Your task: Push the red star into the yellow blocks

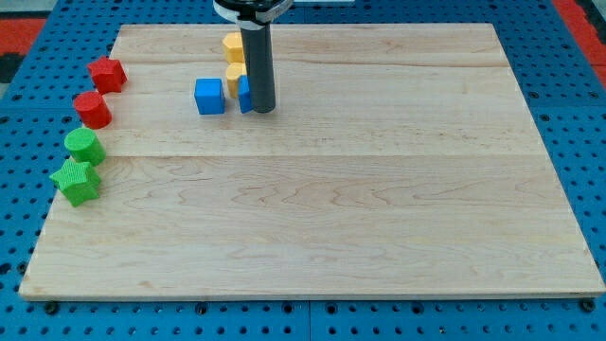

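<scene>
The red star (108,73) lies at the view's upper left edge of the wooden board (312,189). Two yellow blocks stand near the view's top centre: one (233,44) higher up, another (234,77) just below it, both partly hidden by the rod. My tip (262,109) rests on the board right of the lower yellow block, touching a blue block (244,94) that it mostly hides. The tip is far to the right of the red star.
A blue cube (209,96) sits left of my tip. A red cylinder (93,109), a green cylinder (83,146) and a green star (76,181) line the board's left edge below the red star.
</scene>
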Motion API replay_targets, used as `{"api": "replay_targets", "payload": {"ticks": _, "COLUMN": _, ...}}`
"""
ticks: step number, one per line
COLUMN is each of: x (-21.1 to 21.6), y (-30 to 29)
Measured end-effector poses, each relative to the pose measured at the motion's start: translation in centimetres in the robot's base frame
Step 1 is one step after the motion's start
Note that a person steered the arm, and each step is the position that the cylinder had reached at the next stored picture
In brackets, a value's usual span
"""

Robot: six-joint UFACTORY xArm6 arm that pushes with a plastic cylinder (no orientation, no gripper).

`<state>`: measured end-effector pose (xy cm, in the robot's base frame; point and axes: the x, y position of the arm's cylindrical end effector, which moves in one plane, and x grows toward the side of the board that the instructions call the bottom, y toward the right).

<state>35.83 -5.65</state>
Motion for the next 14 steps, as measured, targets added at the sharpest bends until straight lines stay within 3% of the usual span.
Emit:
{"api": "replay_targets", "payload": {"ticks": 2, "x": 4.1, "y": 0.3}}
{"api": "replay_targets", "payload": {"ticks": 3, "x": 4.3, "y": 4.4}}
{"api": "replay_targets", "payload": {"ticks": 4, "x": -3.9, "y": 11.3}}
{"api": "replay_targets", "payload": {"ticks": 5, "x": -15.5, "y": 13.1}}
{"api": "replay_targets", "payload": {"ticks": 6, "x": -16.3, "y": 3.7}}
{"api": "replay_targets", "payload": {"ticks": 7, "x": -12.2, "y": -1.7}}
{"api": "replay_targets", "payload": {"ticks": 8, "x": -11.2, "y": -7.1}}
{"api": "replay_targets", "payload": {"ticks": 9, "x": -12.7, "y": -8.6}}
{"api": "replay_targets", "payload": {"ticks": 10, "x": -10.3, "y": -12.6}}
{"api": "replay_targets", "payload": {"ticks": 11, "x": -7.8, "y": -9.6}}
{"api": "replay_targets", "payload": {"ticks": 12, "x": -9.8, "y": -10.5}}
{"api": "replay_targets", "payload": {"ticks": 14, "x": -5.8, "y": -9.3}}
